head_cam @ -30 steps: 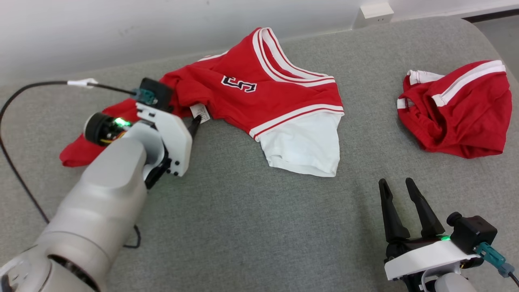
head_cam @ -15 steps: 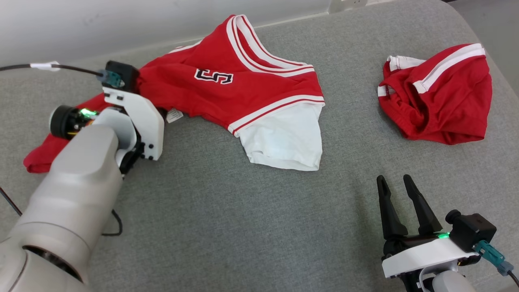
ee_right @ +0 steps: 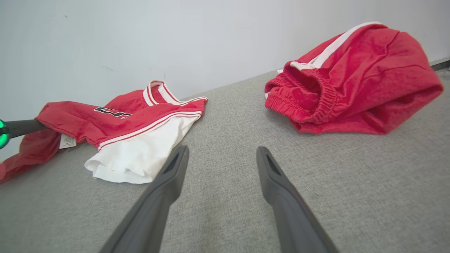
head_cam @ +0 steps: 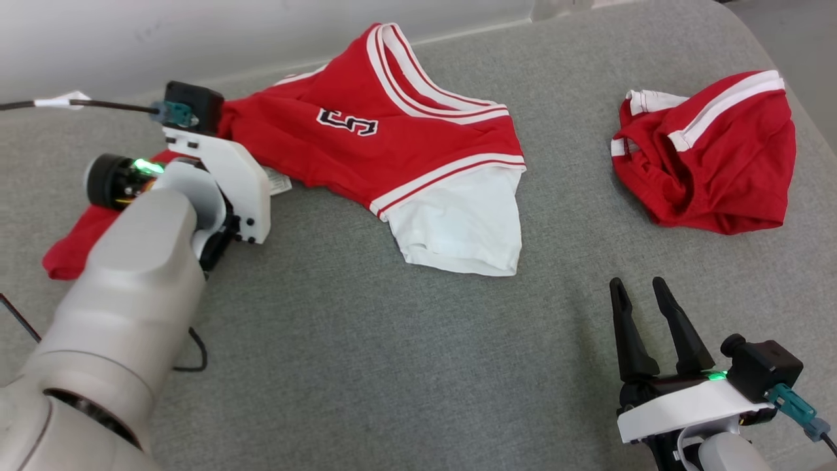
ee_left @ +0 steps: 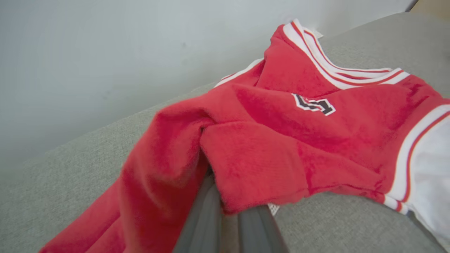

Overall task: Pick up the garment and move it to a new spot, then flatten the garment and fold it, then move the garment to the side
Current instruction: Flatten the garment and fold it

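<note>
The left pincer [ee_left: 227, 216] is closed on a fold of the red garment [head_cam: 405, 150], which lies crumpled at the far left of the grey surface [head_cam: 366, 340]. The right pincer [head_cam: 644, 294] stands wide and empty. Risk: a shallow edge grip may slip during lifting.
</note>
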